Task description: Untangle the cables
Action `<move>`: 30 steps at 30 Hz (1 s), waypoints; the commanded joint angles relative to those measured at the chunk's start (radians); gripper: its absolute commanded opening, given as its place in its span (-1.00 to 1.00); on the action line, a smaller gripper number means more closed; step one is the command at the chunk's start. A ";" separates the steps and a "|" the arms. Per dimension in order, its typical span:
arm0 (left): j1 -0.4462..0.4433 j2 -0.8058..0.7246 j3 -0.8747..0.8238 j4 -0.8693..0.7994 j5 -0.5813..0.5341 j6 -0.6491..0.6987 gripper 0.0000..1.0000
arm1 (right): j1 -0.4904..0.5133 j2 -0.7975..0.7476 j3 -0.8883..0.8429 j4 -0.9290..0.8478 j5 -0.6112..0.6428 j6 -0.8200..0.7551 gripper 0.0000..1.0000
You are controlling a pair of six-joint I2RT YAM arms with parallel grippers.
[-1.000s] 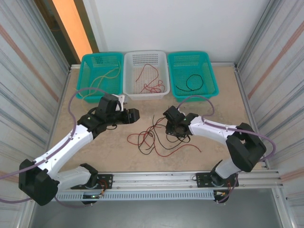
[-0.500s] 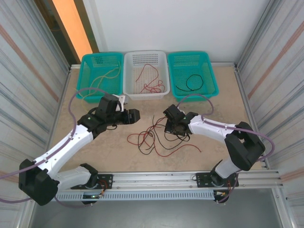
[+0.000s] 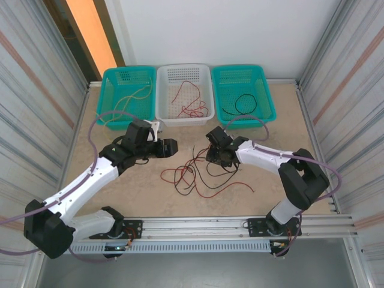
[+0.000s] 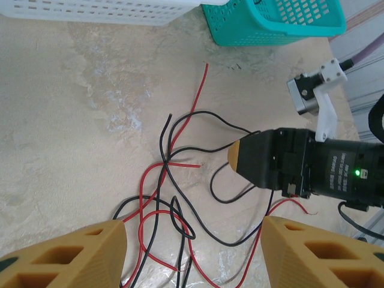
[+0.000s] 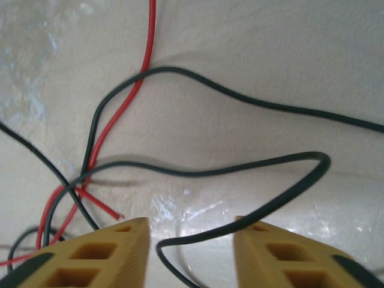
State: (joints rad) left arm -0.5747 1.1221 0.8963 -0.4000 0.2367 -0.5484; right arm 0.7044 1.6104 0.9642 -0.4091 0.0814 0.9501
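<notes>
Parted at the right gripper [image 5: 191, 231], straddling a black loop of the cables [image 5: 240, 162] without pinching; nudged toward the baskets [image 3: 174, 75] since a second ago. Spread wide and empty at the left gripper [image 4: 192, 231], hovering over the red-and-black tangle. Sprawled left-to-right on the beige table [image 3: 144, 195], between both arms. Walled in by corrugated metal.

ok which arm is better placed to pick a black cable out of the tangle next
Right, probably: the right gripper sits low over the cables, a black cable passing between its open jaws. The left gripper hovers higher, farther off.
</notes>
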 commanded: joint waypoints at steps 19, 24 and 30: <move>-0.022 0.052 0.073 -0.035 0.040 0.041 0.24 | 0.001 -0.135 0.038 -0.157 0.150 -0.153 -0.13; -0.027 0.116 0.085 -0.069 0.049 0.041 0.22 | -0.088 -0.152 0.002 -0.142 0.056 -0.224 0.16; -0.075 0.177 0.094 -0.067 0.028 0.042 0.21 | -0.150 -0.093 -0.009 -0.079 -0.054 -0.220 0.08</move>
State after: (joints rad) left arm -0.6292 1.2922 0.9581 -0.4492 0.2657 -0.5232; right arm 0.5545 1.4872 0.9638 -0.5076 0.0937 0.7540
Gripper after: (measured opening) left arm 0.603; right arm 0.541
